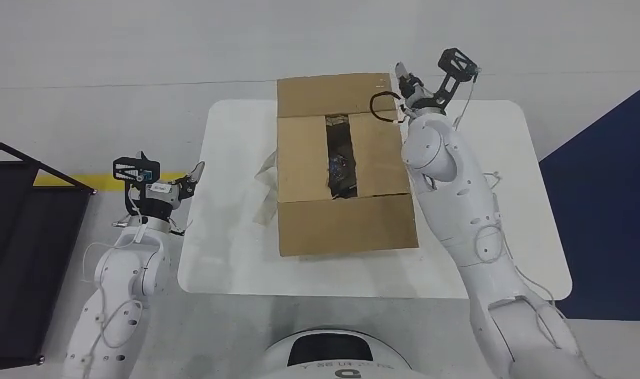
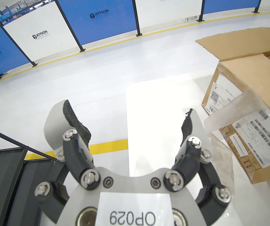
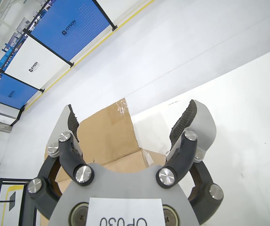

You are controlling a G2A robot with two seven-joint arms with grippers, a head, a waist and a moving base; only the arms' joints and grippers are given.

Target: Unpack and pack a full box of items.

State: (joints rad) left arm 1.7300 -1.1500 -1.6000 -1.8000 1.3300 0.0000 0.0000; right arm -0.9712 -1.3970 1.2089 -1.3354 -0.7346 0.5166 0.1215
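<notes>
Standing at the middle of the bench (image 1: 230, 254), a cardboard box (image 1: 345, 219) is shown, with its far side set close to the far edge. Its near flap is laid flat and its two side flaps are folded in, so that a narrow gap is left between them; through this gap dark items (image 1: 340, 157) are seen inside, too small to be told apart. The left side of the box is covered by a clear pouch (image 2: 243, 111) with printed labels, which leans out over the bench.

The left claw (image 1: 192, 176) is held at the left edge of the bench, well apart from the box. It is released, with nothing between its pads (image 2: 78, 123); in the left wrist view one finger is seen over the floor (image 2: 102, 71) and the other over the bench. A black rack (image 2: 8, 165) stands on the floor beside that edge.

The far flap (image 1: 335, 94) is folded outward towards the far edge. The right claw (image 1: 400, 76) is held above the far right corner of the box, released and grasping nothing, with the far flap seen between its fingers (image 3: 72, 121) in the right wrist view.

Beyond the bench, a yellow line (image 2: 55, 58) on the floor and a row of blue and white panels (image 2: 97, 15) are seen.
</notes>
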